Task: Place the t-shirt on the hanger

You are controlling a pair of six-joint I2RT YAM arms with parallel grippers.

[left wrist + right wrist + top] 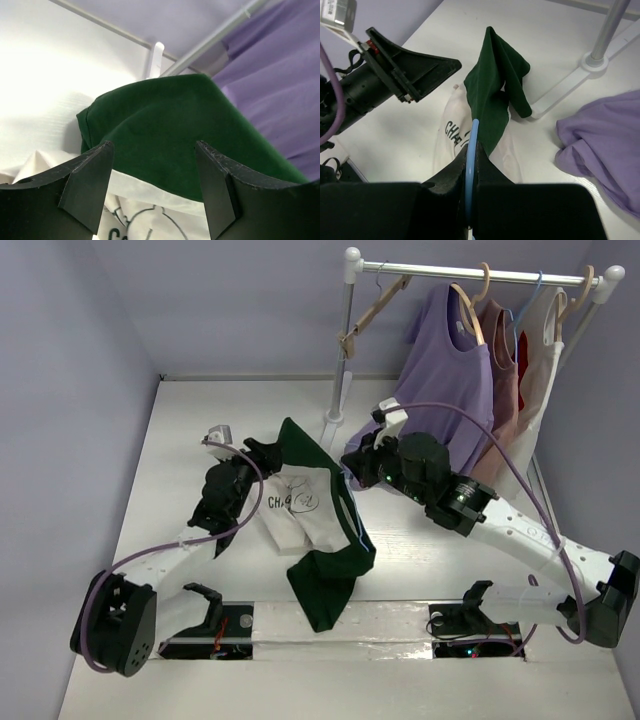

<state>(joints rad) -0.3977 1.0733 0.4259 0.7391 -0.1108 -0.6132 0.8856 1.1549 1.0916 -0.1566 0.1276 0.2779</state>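
The t-shirt [305, 505], cream with dark green sleeves and black lettering, hangs in the air between my two grippers. One green sleeve [297, 443] stands up and the other hangs toward the near edge. My right gripper [472, 148] is shut on the thin light-blue hanger [474, 131], which runs into the shirt under the green fabric. In the top view this gripper [357, 466] is at the shirt's right side. My left gripper [154, 147] is open, with the raised green sleeve [170, 125] just beyond its fingers; it holds nothing. It sits at the shirt's left [258, 456].
A clothes rack [347, 340] stands at the back right, its white foot [580, 75] close behind the shirt. A lavender t-shirt [450, 370], pink and white tops and tan wooden hangers [375, 308] hang on it. The lavender hem [600, 135] droops beside my right gripper.
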